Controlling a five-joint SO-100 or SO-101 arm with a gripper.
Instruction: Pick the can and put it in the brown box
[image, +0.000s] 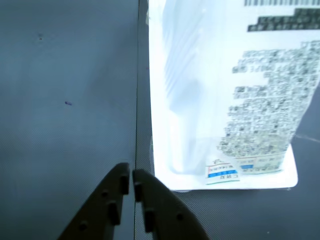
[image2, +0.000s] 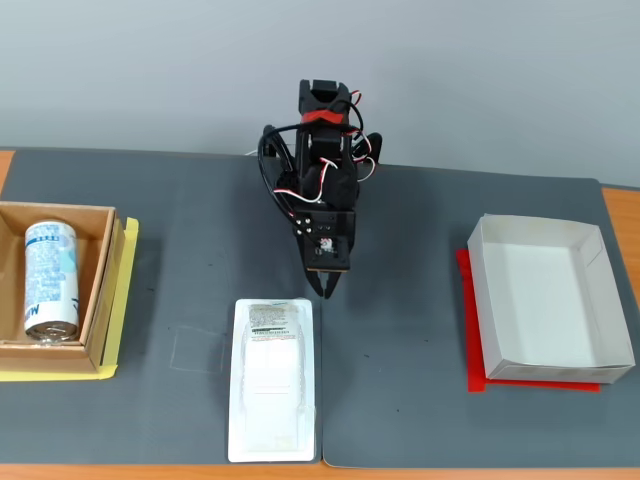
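In the fixed view the white can (image2: 50, 281) with light-blue graphics lies on its side inside the brown cardboard box (image2: 103, 285) at the left edge of the mat. My gripper (image2: 327, 287) hangs at the middle of the mat, far to the right of the box, its tips over bare mat just beside the flat tray package. In the wrist view the gripper (image: 132, 178) is shut and empty, its dark fingers (image: 150, 202) nearly touching over the seam between two mats. The can and the box are out of the wrist view.
A flat white plastic tray package (image2: 272, 378) (image: 225, 90) lies in front of the gripper. A white paper box (image2: 548, 297) stands on a red sheet at the right. A yellow sheet (image2: 125, 300) lies under the brown box. The arm's base (image2: 325, 150) is at the back.
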